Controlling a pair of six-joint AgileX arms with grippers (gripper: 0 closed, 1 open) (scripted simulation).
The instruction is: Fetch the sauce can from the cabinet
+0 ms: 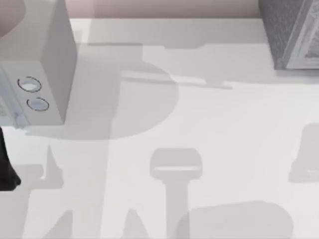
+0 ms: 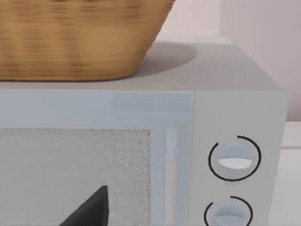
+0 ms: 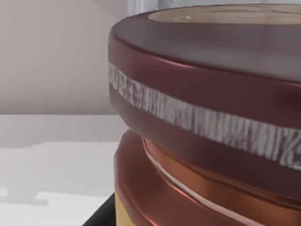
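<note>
The sauce can point(image 3: 202, 117) sits right up against the right wrist camera. It has a dark maroon lid with a pale patterned band and a coppery amber body. A dark finger point(image 3: 101, 214) of my right gripper lies against the can's body, with the white table and the wall behind it. The cabinet point(image 1: 289, 32), a dark grey speckled box with a lighter front panel, stands at the table's back right corner. My left arm point(image 1: 6, 164) is parked at the left edge. A dark part of my left gripper point(image 2: 89, 209) faces the pale grey box.
A pale grey box with two round dials point(image 1: 37, 64) stands at the back left. In the left wrist view a wicker basket point(image 2: 80, 37) rests on top of that box point(image 2: 235, 117). Arm shadows fall across the white table point(image 1: 224, 134).
</note>
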